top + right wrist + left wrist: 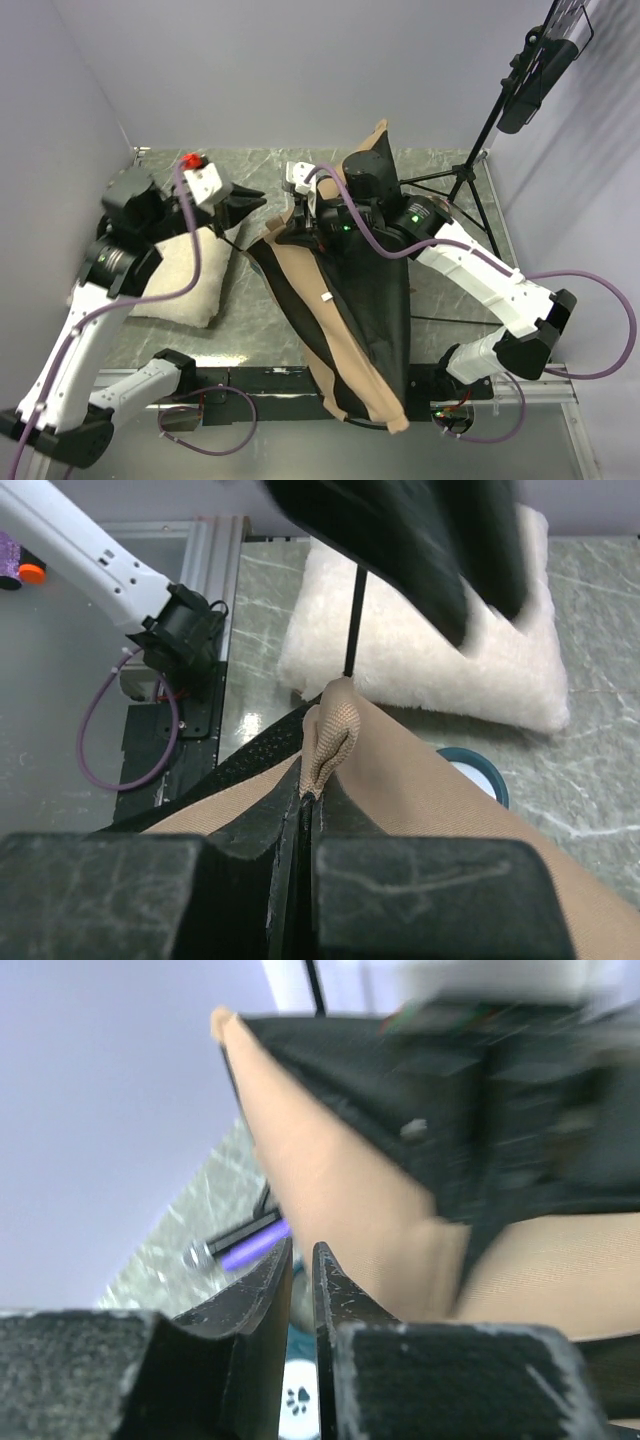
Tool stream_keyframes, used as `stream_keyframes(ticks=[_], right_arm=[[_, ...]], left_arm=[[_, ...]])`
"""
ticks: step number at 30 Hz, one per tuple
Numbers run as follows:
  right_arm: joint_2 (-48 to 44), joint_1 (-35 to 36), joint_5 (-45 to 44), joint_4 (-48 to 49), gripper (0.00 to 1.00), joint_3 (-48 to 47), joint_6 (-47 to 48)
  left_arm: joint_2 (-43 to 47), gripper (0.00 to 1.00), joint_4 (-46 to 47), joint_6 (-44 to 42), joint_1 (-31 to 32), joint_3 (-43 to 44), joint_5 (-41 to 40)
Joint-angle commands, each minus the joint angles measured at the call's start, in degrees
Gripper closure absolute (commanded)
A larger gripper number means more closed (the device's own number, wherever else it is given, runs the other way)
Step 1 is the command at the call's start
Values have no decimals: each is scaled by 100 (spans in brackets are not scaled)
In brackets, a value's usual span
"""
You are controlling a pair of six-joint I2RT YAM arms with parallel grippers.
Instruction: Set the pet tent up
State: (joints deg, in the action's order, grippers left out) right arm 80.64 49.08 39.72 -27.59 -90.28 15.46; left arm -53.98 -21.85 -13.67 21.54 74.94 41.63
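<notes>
Right end effector (308,805): clamped fully shut on pet tent (440,790), pinching tan sleeve end w/ black fabric either side. Just past its tips, thin dark pole (354,620) poking out of sleeve mouth, running ahead to left end effector (303,1260). That one closed to a slit, nothing in its tips; pole passes by them. Right of the tips, teal-rimmed round thing (482,768), partly under tan cloth. Beyond, cream pillow (420,670) on marble counter (600,590). Behind right end effector, rest of tent draped in tan & black folds back to near counter edge, one tan tip sticking up. Farthest, black tripod (468,172) by wall.
</notes>
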Motion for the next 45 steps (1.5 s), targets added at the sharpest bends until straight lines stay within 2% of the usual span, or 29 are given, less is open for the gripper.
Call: stream_keyframes(ticks=[1,14,22,31,32,34,36,37,38,40,41,42,45], right_arm=[[-312,-21,176,589,100,-24,27],[-136,-30,123,668,100,-139,-535],[74,-83,123,677,100,-358,-904],[408,-294,229,677,100,-771,-1309],[426,-311,263,668,100,-807,-1292],[382,-311,377,711,100,-755,-1178],[199,-329,535,939,100,-474,-1090],[67,-372,606,1123,100,-264,-1098],[-82,-425,711,1360,100,-79,-1150],[-197,-565,948,1738,100,159,-1352],[-207,-653,1097,1879,100,203,-1475],[-207,-715,1221,1976,100,221,-1537],[-180,-838,1309,2082,100,195,-1889]], left_arm=[[-175,82,-57,57,113,179,-190],[-201,89,-364,-329,781,65,-892],[-192,89,-601,-926,1194,30,-1323],[-236,89,-1427,-1884,1687,12,-1772],[-254,85,-1454,-1841,1687,47,-1816],[-254,62,-1227,-1255,1661,100,-2087],[-219,39,-884,-798,1294,205,-2115],[-227,33,-770,-499,1056,310,-2010],[-236,29,-682,-235,723,424,-1809],[-219,22,-497,275,38,697,-837],[-175,13,-287,582,-235,767,-518],[-62,10,-59,898,-412,794,-219],[255,9,899,1953,-668,707,152]])
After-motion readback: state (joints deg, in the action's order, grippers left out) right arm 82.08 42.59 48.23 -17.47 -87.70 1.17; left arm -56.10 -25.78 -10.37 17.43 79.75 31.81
